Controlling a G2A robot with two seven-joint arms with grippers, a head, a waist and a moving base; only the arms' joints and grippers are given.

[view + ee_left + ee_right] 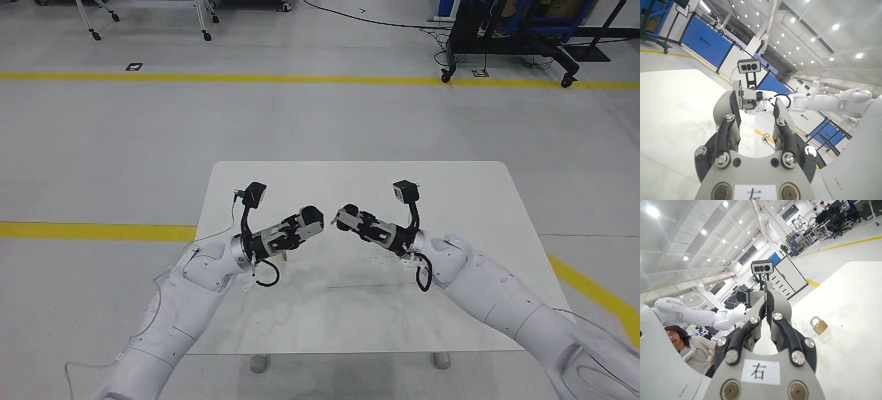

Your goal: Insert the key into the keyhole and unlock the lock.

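Lock (818, 326) lies flat on the white tabletop (450, 200), a brass body with its shackle seemingly snapped home, well apart from both grippers. In the top view the two arms are held above the middle of the tabletop with their tips facing each other and close together, the left gripper (312, 218) on the left and the right gripper (345, 218) on the right. The left gripper is about half open with nothing between its pads. The right gripper is pinched tight (whether the key sits in that pinch I cannot tell). My reading is that the task is at its start: the lock is not yet held and the keyhole not yet met. The next move likely calls for the half-open left gripper to close beside the right gripper's tip, above the middle of the tabletop.
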